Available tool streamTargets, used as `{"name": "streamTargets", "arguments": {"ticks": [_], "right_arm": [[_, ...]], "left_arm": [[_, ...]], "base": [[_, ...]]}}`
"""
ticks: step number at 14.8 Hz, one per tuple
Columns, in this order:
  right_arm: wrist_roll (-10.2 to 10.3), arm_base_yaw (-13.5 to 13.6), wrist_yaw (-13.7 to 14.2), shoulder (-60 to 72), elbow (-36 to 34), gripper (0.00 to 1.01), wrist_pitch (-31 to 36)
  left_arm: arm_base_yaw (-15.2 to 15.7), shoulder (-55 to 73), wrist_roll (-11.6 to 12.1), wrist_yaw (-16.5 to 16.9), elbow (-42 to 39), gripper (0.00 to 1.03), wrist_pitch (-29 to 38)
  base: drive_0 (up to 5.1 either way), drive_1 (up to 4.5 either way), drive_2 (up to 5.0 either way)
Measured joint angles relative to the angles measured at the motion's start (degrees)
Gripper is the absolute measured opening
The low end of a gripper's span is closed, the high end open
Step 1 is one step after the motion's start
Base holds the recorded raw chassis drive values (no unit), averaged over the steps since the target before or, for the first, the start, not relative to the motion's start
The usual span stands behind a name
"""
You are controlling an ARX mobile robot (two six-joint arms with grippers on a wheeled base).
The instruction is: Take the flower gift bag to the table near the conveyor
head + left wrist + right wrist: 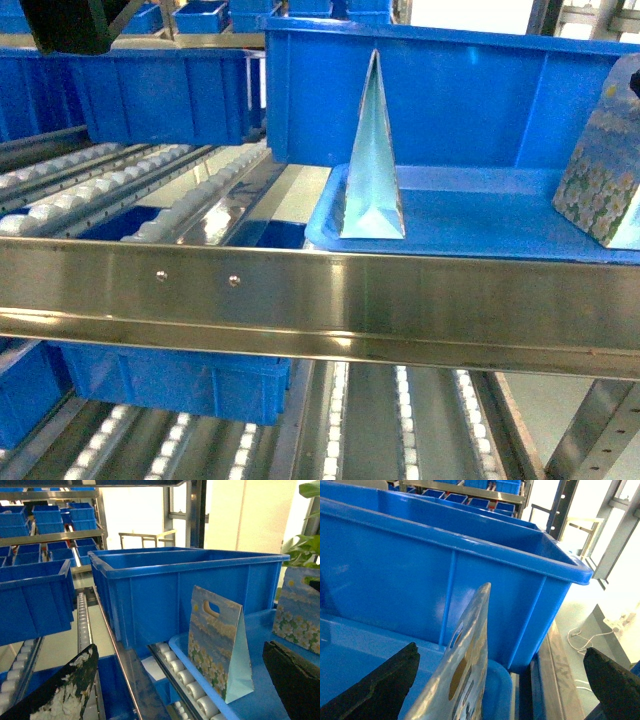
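Observation:
Two flower gift bags stand upright on a blue tray (480, 215) on the conveyor (300, 290). One flower gift bag (603, 160) is at the right edge of the head view. Its handled top (462, 675) rises between the spread fingers of my right gripper (500, 652), nearer the left finger (380, 685), and neither finger touches it. The other bag (372, 150) shows edge-on in the head view. In the left wrist view this bag (215, 640) stands ahead of my open, empty left gripper (179, 647). The table is out of view.
A big blue bin (460, 90) stands right behind the tray. More blue bins (150, 95) sit on the roller lanes (60, 190) to the left and on the level below (170, 385). A dark arm part (70, 25) hangs at top left.

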Motion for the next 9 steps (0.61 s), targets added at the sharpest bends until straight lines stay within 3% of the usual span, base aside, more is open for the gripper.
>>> {"name": "streamTargets", "arguments": {"ticks": [4,6,9], "right_arm": [[0.7,-0.3,0.1,0.0,0.1,0.98,-0.1],[1.1,-0.3,0.1,0.0,0.1,0.78,-0.1],[1.2,-0.3,0.1,0.0,0.1,0.38,-0.1]], "left_arm": [[0.0,0.0,0.0,0.0,0.0,0.98,0.0],[0.0,0.0,0.0,0.0,0.0,0.98,0.0],[0.0,0.0,0.0,0.0,0.0,0.98,0.0]], "base": [[0.0,0.00,0.0],[0.0,0.00,0.0],[0.0,0.00,0.0]]}}
